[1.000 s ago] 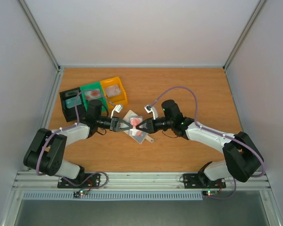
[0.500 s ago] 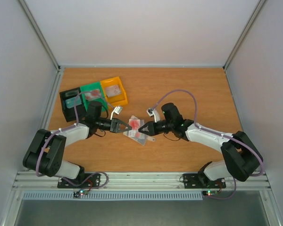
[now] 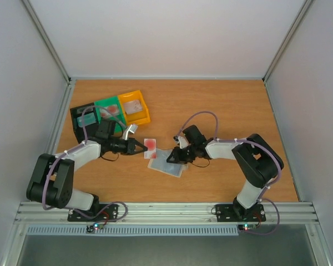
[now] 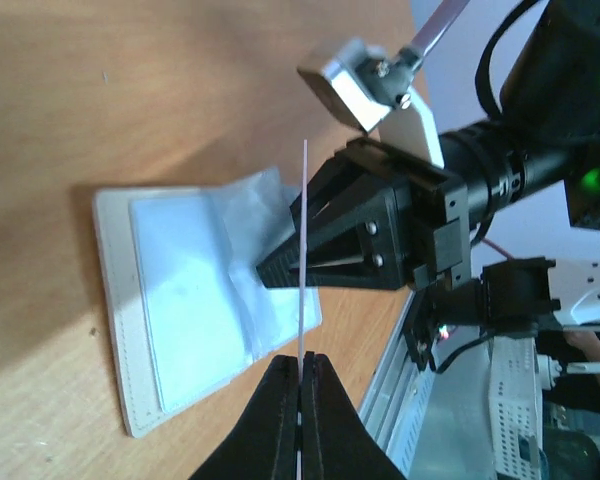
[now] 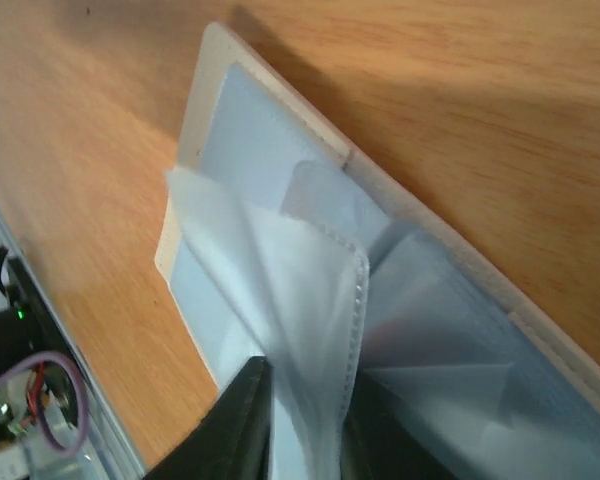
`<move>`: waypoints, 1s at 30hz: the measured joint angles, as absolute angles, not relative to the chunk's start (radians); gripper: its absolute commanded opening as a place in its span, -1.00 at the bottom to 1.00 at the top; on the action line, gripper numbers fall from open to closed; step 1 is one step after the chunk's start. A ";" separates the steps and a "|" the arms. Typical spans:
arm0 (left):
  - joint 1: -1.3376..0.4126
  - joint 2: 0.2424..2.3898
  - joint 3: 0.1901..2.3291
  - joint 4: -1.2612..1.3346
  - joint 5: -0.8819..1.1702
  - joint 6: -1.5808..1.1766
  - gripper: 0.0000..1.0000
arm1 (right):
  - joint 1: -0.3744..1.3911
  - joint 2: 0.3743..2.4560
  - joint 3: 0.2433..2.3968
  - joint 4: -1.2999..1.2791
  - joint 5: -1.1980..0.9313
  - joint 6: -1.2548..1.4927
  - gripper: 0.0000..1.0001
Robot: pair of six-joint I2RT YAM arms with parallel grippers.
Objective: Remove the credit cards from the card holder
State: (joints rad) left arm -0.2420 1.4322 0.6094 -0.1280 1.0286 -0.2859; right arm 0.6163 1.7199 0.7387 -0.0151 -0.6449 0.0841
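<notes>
Seen from above, your two arms are reaching toward each other over a wooden table [image 3: 227, 111]. Your left gripper [image 3: 139, 147] is pinching a reddish-pink card [image 3: 150, 145] by one edge, its jaws pressed together on the card. The card is held in the air above the left end of the card holder [image 3: 166, 163], outside its pockets. In the left wrist view you are seeing that card [image 4: 303, 250] edge-on, as a thin pale line rising from between the closed fingers [image 4: 278, 420].

The card holder is lying on the table near the middle, between the two grippers. Its whitish stitched border is resting flat on the wood. A pale bluish card [image 4: 185, 290] is showing through one translucent pocket, inside the holder.

Your right gripper [image 3: 175, 157] is coming in low from the right and opening around a translucent leaf of the holder. In the right wrist view the leaf is running down between the two dark fingers [image 5: 242, 425] and lifting away from the flat part of the holder [image 5: 270, 150]. In the left wrist view the right gripper is appearing just behind the pink card, its black jaws pointing at the holder.

A black bin [image 3: 83, 121], a green bin [image 3: 109, 111] and a yellow bin [image 3: 135, 106] are standing in a row at the far left of the table, well apart from the holder
</notes>
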 measured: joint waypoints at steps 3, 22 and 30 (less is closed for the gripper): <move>-0.209 1.402 0.665 -0.191 1.020 -0.276 -0.99 | 0.617 1.699 0.776 -0.089 -0.597 0.097 -0.22; -0.145 1.065 0.617 0.401 1.333 -0.587 -1.00 | 0.787 1.271 1.256 -0.698 -0.295 -0.188 0.97; -0.148 1.061 0.603 0.513 1.513 -0.471 -0.99 | 0.822 1.345 1.546 -0.817 -0.524 -0.441 0.78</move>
